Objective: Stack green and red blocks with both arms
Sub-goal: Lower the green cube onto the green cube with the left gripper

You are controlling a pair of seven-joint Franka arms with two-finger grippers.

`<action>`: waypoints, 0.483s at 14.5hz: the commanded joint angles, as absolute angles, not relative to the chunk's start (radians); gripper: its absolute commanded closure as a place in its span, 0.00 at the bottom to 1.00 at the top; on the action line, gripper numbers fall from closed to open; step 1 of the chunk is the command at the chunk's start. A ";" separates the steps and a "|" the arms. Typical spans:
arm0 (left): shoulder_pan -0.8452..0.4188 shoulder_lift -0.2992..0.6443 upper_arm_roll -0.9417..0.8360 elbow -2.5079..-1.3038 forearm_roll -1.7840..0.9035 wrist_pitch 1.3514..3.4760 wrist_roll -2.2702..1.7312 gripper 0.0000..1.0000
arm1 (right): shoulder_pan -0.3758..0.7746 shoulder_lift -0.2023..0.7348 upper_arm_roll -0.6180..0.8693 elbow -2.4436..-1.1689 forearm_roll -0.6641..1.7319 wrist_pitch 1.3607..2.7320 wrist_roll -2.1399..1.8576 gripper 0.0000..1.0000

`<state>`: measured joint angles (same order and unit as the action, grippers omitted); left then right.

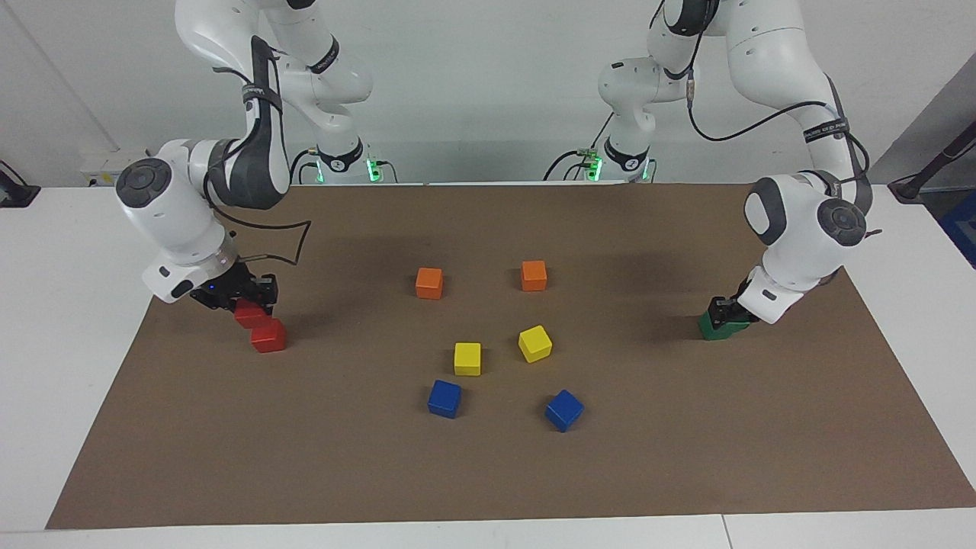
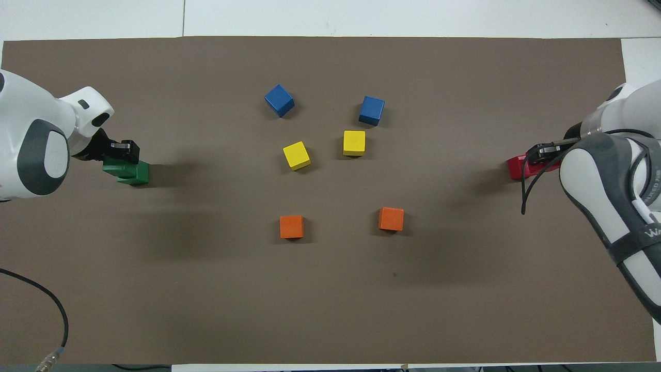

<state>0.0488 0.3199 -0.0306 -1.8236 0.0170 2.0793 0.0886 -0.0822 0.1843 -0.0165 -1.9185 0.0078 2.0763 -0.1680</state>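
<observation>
My right gripper (image 1: 250,302) is shut on a red block (image 1: 245,314), pointing straight down well above the mat, close beside the second red block (image 1: 269,336) lying toward the right arm's end. In the overhead view only a red edge (image 2: 516,168) shows by the right gripper (image 2: 542,153). My left gripper (image 1: 721,308) is shut on a green block (image 2: 114,167), which overlaps the second green block (image 2: 137,174) on the mat at the left arm's end. In the facing view the two green blocks (image 1: 720,328) merge into one shape. I cannot tell whether either pair touches.
On the brown mat (image 1: 488,473) between the arms lie two orange cubes (image 1: 429,283) (image 1: 534,275), two yellow cubes (image 1: 467,358) (image 1: 535,343) and two blue cubes (image 1: 444,398) (image 1: 563,410). White table (image 1: 69,320) borders the mat.
</observation>
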 commanded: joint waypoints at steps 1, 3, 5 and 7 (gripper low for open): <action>0.067 0.293 -0.034 -1.859 0.003 2.102 0.104 1.00 | -0.106 0.186 -0.003 -1.947 0.002 2.121 -0.184 1.00; 0.067 0.293 -0.034 -1.861 0.003 2.102 0.104 1.00 | -0.113 0.199 -0.003 -1.947 0.002 2.144 -0.189 1.00; 0.066 0.288 -0.034 -1.881 0.003 2.124 0.101 0.45 | -0.114 0.210 -0.003 -1.947 0.002 2.154 -0.189 1.00; 0.061 0.279 -0.034 -1.919 0.003 2.175 0.091 0.00 | -0.114 0.212 -0.003 -1.947 0.002 2.163 -0.187 1.00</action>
